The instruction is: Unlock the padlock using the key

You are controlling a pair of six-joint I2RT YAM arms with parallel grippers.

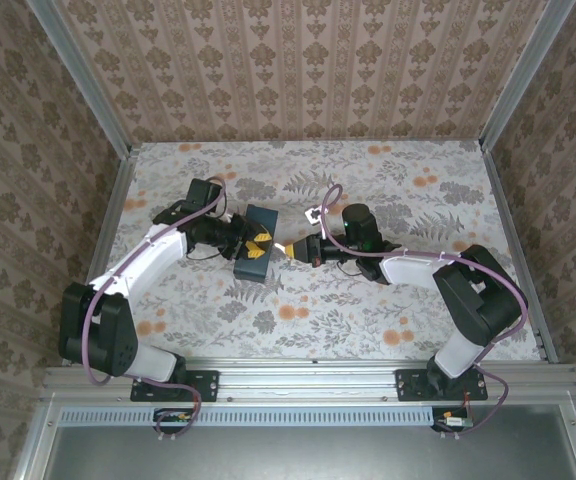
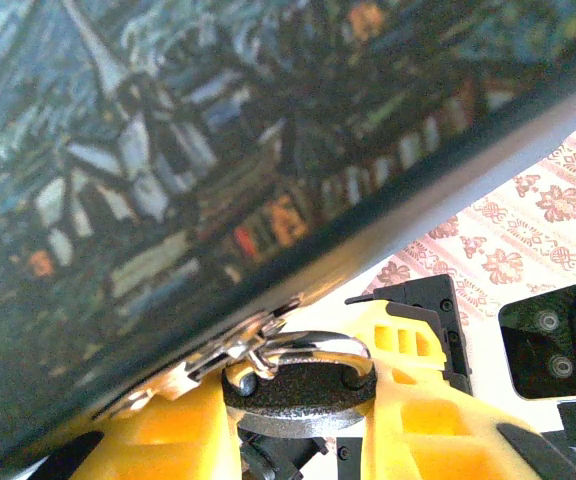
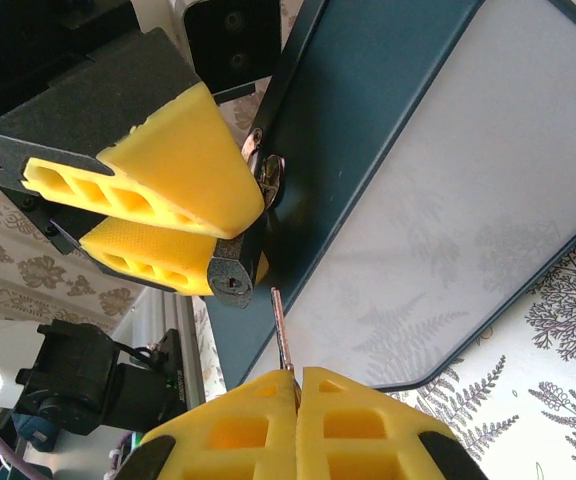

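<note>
Right gripper (image 3: 296,385), nearest in its wrist view, has its yellow fingers pressed together on the key (image 3: 280,330), whose thin blade sticks straight out toward the padlock (image 3: 231,278). The blade's tip stands just beside the keyhole end of the padlock and is not in the slot; it lies close along the dark edge of the box (image 3: 448,180). Just past it, the left gripper (image 3: 230,235) is closed part way, its two yellow fingers clamped on the padlock body from both sides. They cover most of the body and leave only the keyhole end bare. In the left wrist view the shackle (image 2: 318,345) passes through the metal latch (image 2: 218,360) on the box, so the padlock hangs at the box's edge. The box is dark blue with a painted night scene on one face and a pale face on the other. Seen from above, it sits in the middle of the desk (image 1: 368,320), with the two arms coming in at it from either side. The desk wears a pale cloth with grey ferns and orange flowers. A metal rail (image 1: 308,375) at the near edge carries both arm bases. Walls (image 1: 308,70) papered in a brown floral pattern close the desk in at the back and on both sides, with metal posts at the corners.
</note>
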